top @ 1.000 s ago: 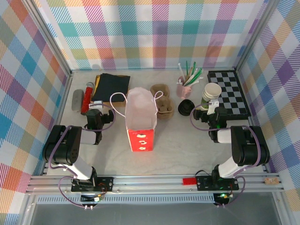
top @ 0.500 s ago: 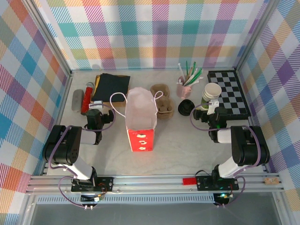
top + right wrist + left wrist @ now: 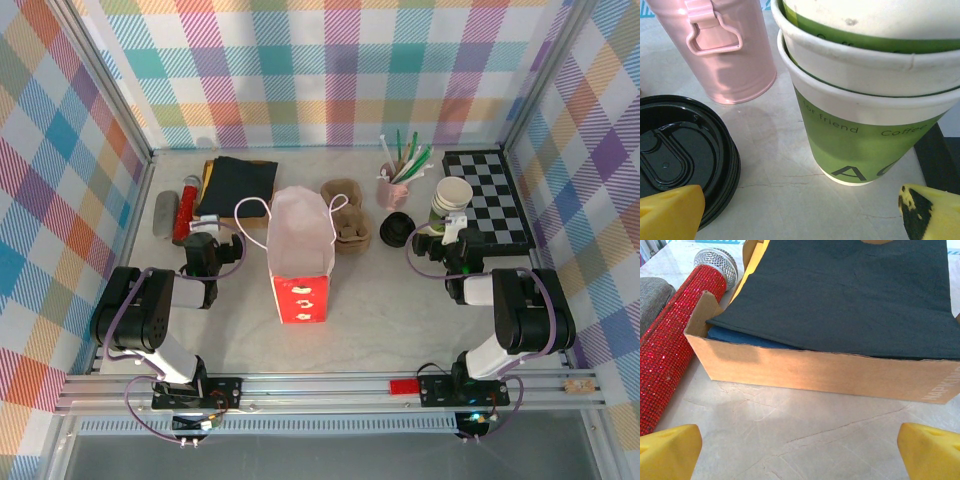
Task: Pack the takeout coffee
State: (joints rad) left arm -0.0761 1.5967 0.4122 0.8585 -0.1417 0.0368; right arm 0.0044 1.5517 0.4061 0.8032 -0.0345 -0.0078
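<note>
A few green-banded paper cups (image 3: 865,130), nested one in another and with no lid on top, stand on the table (image 3: 400,300) to the right of a stack of black lids (image 3: 675,160) and near a pink cup (image 3: 725,50) holding straws (image 3: 408,158). The right gripper (image 3: 800,210) sits low just before them, fingers wide and empty. The left gripper (image 3: 800,450), also spread wide with nothing held, faces a cardboard box (image 3: 815,372) of dark napkins (image 3: 840,295). A paper bag (image 3: 300,250) stands open mid-table; what is inside cannot be made out
</note>
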